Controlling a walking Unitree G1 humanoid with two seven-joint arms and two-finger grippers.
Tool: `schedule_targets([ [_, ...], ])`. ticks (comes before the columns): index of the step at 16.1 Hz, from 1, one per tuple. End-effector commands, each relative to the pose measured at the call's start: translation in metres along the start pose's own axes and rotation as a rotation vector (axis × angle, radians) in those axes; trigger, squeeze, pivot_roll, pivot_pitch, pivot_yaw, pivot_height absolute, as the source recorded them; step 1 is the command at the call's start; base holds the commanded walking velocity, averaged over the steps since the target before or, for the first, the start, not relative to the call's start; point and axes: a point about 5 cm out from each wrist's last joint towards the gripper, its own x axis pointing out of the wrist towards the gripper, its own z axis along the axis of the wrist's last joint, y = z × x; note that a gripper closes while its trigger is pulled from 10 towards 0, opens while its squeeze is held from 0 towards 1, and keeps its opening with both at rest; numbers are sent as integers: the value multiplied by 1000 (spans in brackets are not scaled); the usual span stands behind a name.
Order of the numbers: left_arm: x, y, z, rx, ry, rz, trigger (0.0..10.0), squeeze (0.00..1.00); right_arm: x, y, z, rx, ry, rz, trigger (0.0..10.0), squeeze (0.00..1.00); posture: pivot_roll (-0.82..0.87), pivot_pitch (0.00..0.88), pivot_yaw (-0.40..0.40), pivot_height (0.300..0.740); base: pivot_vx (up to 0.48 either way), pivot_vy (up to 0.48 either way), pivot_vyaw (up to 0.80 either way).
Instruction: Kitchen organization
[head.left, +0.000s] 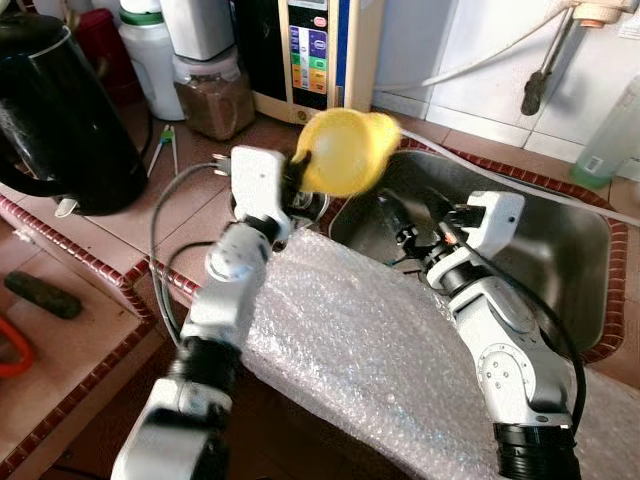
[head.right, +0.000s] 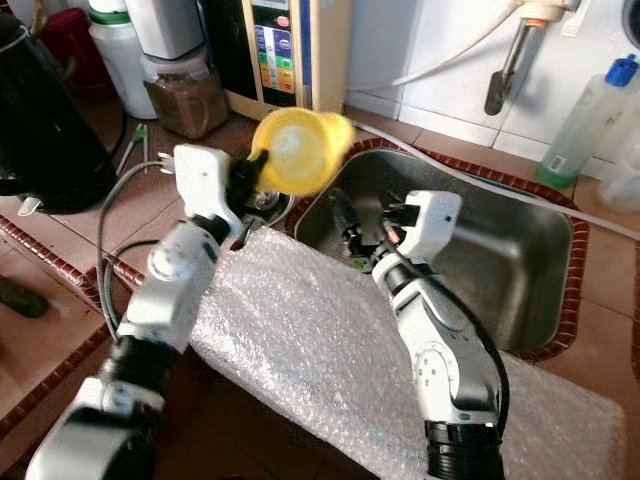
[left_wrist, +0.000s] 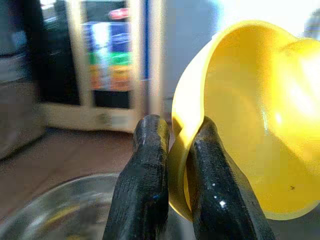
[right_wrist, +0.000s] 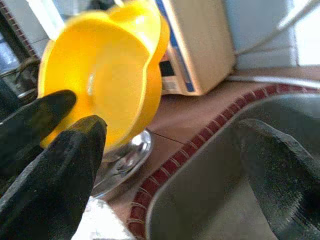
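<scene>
Your left gripper (left_wrist: 175, 165) pinches the yellow plastic bowl (head.left: 345, 152) by its rim, raised beside the steel sink (head.left: 560, 250); it is tipped on its side; right gripper (head.left: 415, 225) hangs wide over the basin.

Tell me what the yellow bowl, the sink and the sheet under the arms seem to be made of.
Yellow bowl: probably plastic, glossy, thin-walled, slightly translucent.
Sink: looks like stainless steel, grey with a dull sheen.
Sheet: bubble wrap, clear plastic covered in small bubbles.
</scene>
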Motion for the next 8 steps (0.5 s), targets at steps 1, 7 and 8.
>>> schedule_targets([
  [1, 0, -10, 6, 24, -35, -50, 0, 0, 4, -1, 2, 51, -10, -22, 10000, 0, -84, 61, 49, 740, 0, 0, 0],
  [7, -5, -31, 10, 12, -61, -139, 0, 0, 9, -18, 1, 135, -39, -157, 0, 0, -67, 64, 58, 740, 0, 0, 0],
  [8, -6, -30, 11, 12, -62, -137, 0, 0, 10, -17, 1, 135, -44, -165, 0, 0, -66, 64, 60, 740, 0, 0, 0],
])
